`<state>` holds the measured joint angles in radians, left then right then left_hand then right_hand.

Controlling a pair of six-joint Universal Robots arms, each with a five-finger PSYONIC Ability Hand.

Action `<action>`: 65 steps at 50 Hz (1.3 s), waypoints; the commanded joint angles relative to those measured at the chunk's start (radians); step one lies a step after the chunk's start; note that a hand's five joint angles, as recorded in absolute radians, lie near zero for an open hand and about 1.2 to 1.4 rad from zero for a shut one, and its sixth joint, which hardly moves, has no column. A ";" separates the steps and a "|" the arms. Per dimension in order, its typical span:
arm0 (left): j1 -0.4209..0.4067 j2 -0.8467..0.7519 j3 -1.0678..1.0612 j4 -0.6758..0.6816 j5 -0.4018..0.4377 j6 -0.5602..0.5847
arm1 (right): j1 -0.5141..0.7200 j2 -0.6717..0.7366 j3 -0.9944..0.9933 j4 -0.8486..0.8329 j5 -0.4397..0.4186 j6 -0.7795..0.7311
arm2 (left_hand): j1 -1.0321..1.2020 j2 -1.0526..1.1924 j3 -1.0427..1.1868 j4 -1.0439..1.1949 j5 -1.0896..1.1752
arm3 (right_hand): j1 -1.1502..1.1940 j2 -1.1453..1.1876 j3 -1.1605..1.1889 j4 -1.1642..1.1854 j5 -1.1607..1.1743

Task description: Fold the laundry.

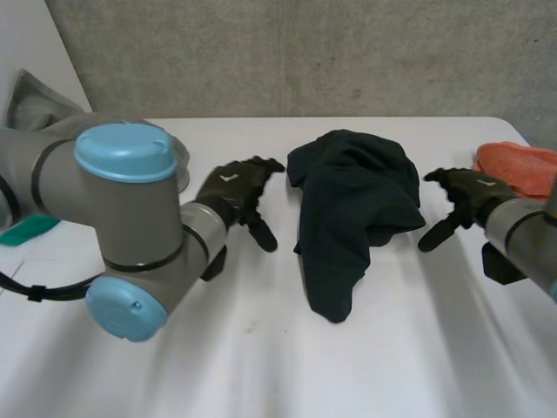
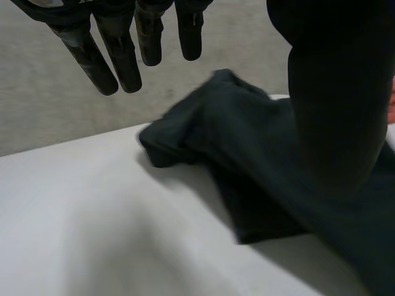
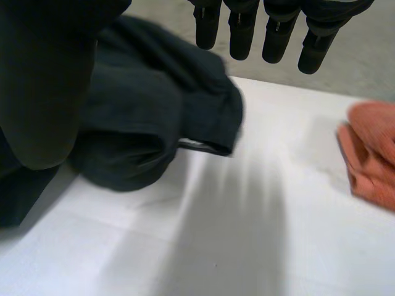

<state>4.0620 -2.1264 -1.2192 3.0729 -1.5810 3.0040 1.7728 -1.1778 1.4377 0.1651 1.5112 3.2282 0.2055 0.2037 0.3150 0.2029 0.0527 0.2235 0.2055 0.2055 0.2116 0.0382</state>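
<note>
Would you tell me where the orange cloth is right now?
In the head view, the orange cloth lies near the table's right edge, just beyond the right hand, apart from the dark garment.

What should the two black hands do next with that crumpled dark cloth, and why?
Probably bring both hands inward to take the crumpled dark garment by its edges. The left hand and right hand hang open either side of it, holding nothing; it lies bunched on the white table, so needs spreading first.

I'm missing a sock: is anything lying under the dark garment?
The dark garment lies crumpled directly on the white table. Whatever its folds cover cannot be seen.
</note>
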 commanded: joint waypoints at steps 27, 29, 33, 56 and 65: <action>-0.259 -0.457 0.477 -0.146 -0.281 0.176 | 0.069 0.429 -0.376 0.068 -0.086 0.389 | 0.142 0.144 0.033 0.145 0.121 | 0.062 0.080 0.080 0.074 0.073; -0.256 -0.477 0.486 -0.146 -0.290 0.199 | 0.076 0.452 -0.399 0.063 -0.071 0.369 | 0.368 0.370 0.259 0.371 0.347 | 0.323 0.341 0.341 0.334 0.333; -0.249 -0.488 0.503 -0.137 -0.335 0.217 | 0.068 0.452 -0.413 0.044 -0.039 0.351 | 1.049 1.051 0.940 1.052 1.027 | 1.172 1.190 1.190 1.183 1.182; -0.020 0.143 0.185 -0.106 -0.165 0.283 | 0.062 -0.078 -0.392 0.425 -0.192 -0.827 | 1.191 1.193 1.081 1.193 1.169 | 1.173 1.191 1.191 1.185 1.184; -0.021 0.102 0.098 -0.092 -0.158 0.409 | 0.120 -0.039 -0.387 0.626 -0.177 -1.084 | 1.191 1.193 1.081 1.193 1.169 | 1.173 1.191 1.191 1.185 1.184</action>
<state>4.0455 -1.9710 -1.0886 2.9697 -1.7278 3.3448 1.8629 -1.2640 1.0452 0.7040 1.3194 2.2575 1.1429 1.1964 1.1892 1.1920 1.0030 1.0537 1.1722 1.1809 1.1938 0.9782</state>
